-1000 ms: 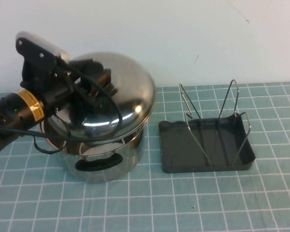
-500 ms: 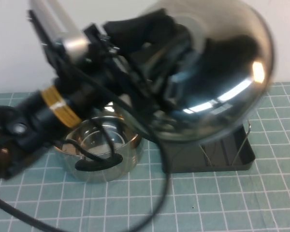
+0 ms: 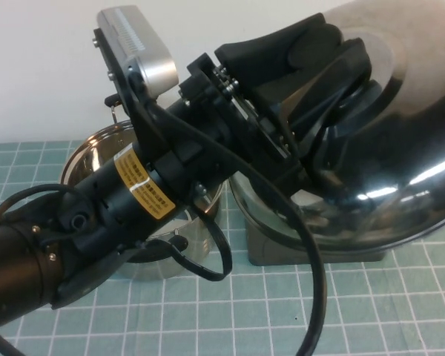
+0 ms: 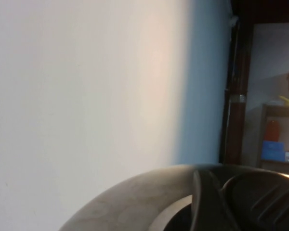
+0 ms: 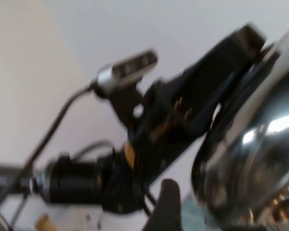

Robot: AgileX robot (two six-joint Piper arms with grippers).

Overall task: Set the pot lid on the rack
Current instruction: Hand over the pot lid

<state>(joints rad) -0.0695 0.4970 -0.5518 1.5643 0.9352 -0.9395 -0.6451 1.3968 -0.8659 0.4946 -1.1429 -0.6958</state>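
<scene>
pot lid [image 3: 400, 178] mirror-shiny steel; pot [image 3: 96, 159] polished metal; rack [image 3: 311, 256] matt dark plastic.

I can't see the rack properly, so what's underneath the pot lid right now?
The left gripper holds the pot lid over the rack; only its front edge shows, wire loops hidden. The right gripper is out of view.

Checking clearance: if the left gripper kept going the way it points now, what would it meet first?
Nothing new: the left gripper already grips the pot lid. Beyond it probably lies the rack, mostly hidden; depth unclear.

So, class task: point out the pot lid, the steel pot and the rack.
pot lid [image 3: 400, 193], high view, shiny dome.
steel pot [image 3: 96, 152], high view, open rim.
rack [image 3: 263, 251], high view, tray's front corner.
</scene>
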